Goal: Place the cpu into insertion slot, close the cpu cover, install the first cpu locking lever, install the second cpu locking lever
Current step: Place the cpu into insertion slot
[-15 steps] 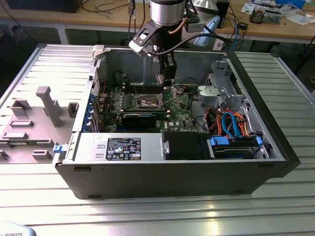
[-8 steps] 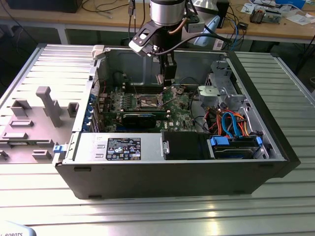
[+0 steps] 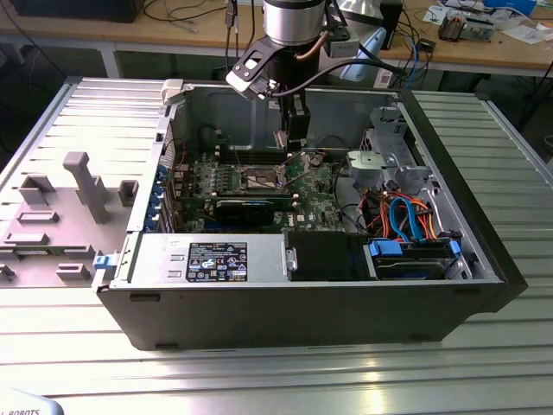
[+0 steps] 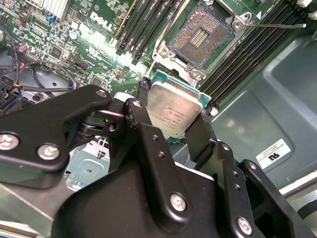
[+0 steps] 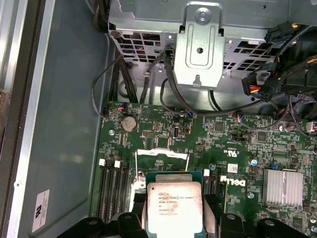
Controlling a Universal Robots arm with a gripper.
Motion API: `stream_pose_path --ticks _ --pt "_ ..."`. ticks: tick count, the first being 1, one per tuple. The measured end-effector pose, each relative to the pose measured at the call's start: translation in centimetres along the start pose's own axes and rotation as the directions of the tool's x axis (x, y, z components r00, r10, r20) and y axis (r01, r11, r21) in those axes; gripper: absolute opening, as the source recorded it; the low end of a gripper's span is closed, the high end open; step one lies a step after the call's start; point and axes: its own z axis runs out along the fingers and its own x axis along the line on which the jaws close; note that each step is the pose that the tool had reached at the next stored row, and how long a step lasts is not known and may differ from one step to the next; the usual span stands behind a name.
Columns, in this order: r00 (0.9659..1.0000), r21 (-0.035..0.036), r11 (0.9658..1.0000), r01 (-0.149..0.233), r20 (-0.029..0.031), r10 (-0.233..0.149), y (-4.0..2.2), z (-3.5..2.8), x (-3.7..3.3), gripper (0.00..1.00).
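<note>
Second wrist view shows me my hand [image 4: 176,105] grasping the cpu [image 4: 173,113] by its edges, held clear of the open insertion slot [image 4: 200,37] beyond.

The cpu [image 4: 174,113] sits in the pincer [image 4: 177,98], near the insertion slot [image 4: 200,37], not touching.

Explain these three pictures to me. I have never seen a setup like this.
The exterior view shows a robot arm reaching down into an open computer case that lies on a ribbed metal table. The two wrist views come from cameras riding on the arm, looking past its gripper at the green motherboard. The gripper is clamped on the cpu, a flat square chip with a silver top. In the second wrist view the chip is held close to the insertion slot, which lies open and empty.
</note>
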Motion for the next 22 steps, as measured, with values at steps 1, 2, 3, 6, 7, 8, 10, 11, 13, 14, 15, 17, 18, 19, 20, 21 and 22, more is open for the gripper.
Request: stream_pose_path --ticks 1,2,3,6,7,8,10,11,13,14,15,17,18,19,20,21,22 --pt "1.0 0.0 1.0 -0.001 0.0001 0.001 0.0 0.0 0.0 0.54" --pt "1.0 0.0 1.0 -0.001 0.0002 0.001 0.0 0.0 0.0 0.54" --pt "1.0 0.0 1.0 -0.002 0.0002 0.002 0.0 0.0 0.0 0.54" --pt "1.0 -0.0001 1.0 -0.004 0.0004 0.004 0.0 0.01 0.0 0.54" --pt "1.0 0.0 1.0 -0.004 0.0004 0.004 0.0 0.01 0.0 0.54" --pt "1.0 -0.0001 1.0 -0.004 0.0005 0.004 0.0 0.01 0.0 0.54" --pt "1.0 -0.0001 1.0 -0.005 0.0005 0.005 0.0 0.01 0.0 0.54" --pt "1.0 -0.0002 1.0 -0.006 0.0006 0.006 0.0 0.02 0.0 0.54" --pt "1.0 -0.0001 1.0 -0.007 0.0008 0.007 0.0 0.01 0.0 0.54" --pt "1.0 -0.0001 1.0 -0.008 0.0008 0.008 0.0 0.01 0.0 0.54" --pt "1.0 -0.0002 1.0 -0.008 0.0008 0.008 0.0 0.02 0.0 0.54" --pt "1.0 -0.0002 1.0 -0.009 0.0009 0.009 0.0 0.02 0.0 0.54" --pt "1.0 -0.0002 1.0 -0.01 0.001 0.01 0.0 0.02 0.0 0.54" --pt "0.9999 -0.0001 0.9999 -0.01 0.001 0.01 0.0 0.02 0.0 0.54" --pt "0.9999 -0.0002 0.9999 -0.011 0.001 0.011 0.0 0.02 0.0 0.54" --pt "0.9999 -0.0002 0.9999 -0.012 0.0011 0.012 0.0 0.03 0.0 0.54" --pt "0.9999 -0.0002 0.9999 -0.012 0.0011 0.012 0.0 0.03 0.0 0.54"
